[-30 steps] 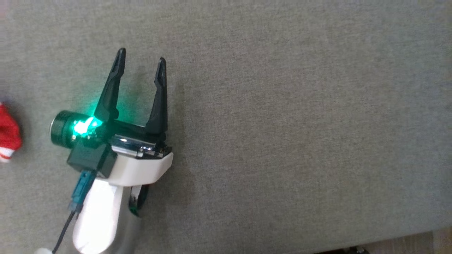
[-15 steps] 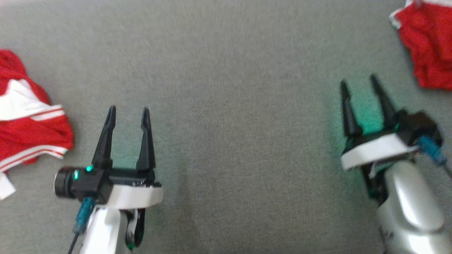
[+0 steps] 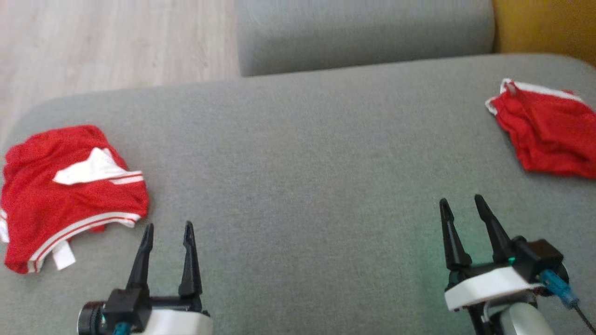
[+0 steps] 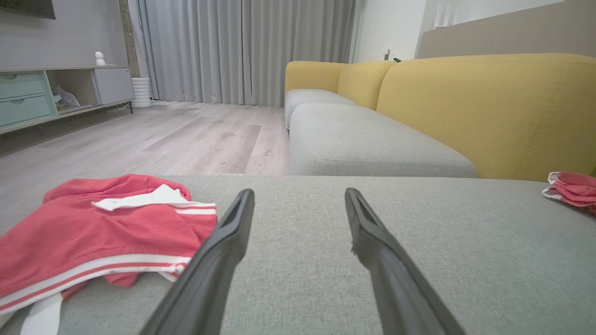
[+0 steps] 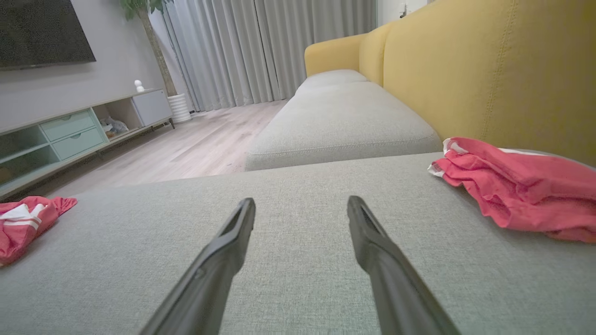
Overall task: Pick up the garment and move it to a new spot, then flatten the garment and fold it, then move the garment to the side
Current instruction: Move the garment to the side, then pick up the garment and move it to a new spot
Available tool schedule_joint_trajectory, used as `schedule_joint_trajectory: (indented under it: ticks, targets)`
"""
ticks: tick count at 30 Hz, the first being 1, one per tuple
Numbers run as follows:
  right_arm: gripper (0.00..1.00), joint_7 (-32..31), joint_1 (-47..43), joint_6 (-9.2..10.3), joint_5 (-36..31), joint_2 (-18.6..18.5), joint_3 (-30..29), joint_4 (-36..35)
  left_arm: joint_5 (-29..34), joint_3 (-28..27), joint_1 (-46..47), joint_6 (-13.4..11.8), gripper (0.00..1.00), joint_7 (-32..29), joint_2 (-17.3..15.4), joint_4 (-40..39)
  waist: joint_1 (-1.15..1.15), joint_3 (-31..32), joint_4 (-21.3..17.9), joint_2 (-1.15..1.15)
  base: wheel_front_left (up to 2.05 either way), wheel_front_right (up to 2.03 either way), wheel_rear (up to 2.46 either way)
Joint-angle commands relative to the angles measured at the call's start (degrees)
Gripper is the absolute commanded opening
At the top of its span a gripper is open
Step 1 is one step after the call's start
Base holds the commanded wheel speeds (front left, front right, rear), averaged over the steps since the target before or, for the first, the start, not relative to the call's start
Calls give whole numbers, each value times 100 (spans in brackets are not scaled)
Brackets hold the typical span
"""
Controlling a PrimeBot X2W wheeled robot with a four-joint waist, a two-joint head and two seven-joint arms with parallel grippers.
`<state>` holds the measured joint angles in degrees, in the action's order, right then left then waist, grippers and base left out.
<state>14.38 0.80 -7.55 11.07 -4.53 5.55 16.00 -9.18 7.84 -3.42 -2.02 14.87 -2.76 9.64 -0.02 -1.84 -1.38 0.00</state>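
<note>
A crumpled red garment with white stripes (image 3: 70, 186) lies on the grey cushion at the left; the left wrist view has it at the lower left (image 4: 93, 228), and the right wrist view at the far left (image 5: 23, 223). A second, folded red garment (image 3: 545, 130) rests at the cushion's right edge, also seen from the right wrist (image 5: 517, 190) and the left wrist (image 4: 572, 186). My left gripper (image 3: 168, 230) stands open just right of the crumpled garment, apart from it. My right gripper (image 3: 461, 204) is open, below and left of the folded garment. Both hold nothing.
The grey sofa cushion (image 3: 302, 177) spreads wide between the two garments. A second grey cushion (image 3: 363, 32) lies beyond it, with a yellow backrest (image 3: 545, 23) at the right. Wooden floor (image 3: 107, 42) lies past the cushion's far left edge.
The head camera has swung up and back, so both garments and the cushion's far edge now show. Both grippers sit lower in the picture and stay open.
</note>
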Motion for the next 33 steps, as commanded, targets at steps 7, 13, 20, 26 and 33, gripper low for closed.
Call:
schedule_joint_trajectory:
  ticks: [7,13,20,26,33]
  targets:
    - [100,62,91,6,-104,43,37,-284,50,-85,120,-28,100,13,-12,-70,2,119,149,0,0,0,0]
    - [100,62,111,6,-115,73,68,-254,77,-118,101,-33,100,13,-12,-22,2,131,105,0,0,0,0]
    - [100,62,110,6,-140,90,87,-229,97,-112,104,-5,100,13,-12,44,2,147,116,0,0,0,0]
    - [100,62,38,6,-169,92,63,-265,106,-70,213,-6,100,13,-12,79,2,70,606,0,0,0,0]
    - [100,62,71,6,-202,84,63,-314,31,-107,277,-86,100,13,-12,44,2,-96,1763,0,0,0,0]
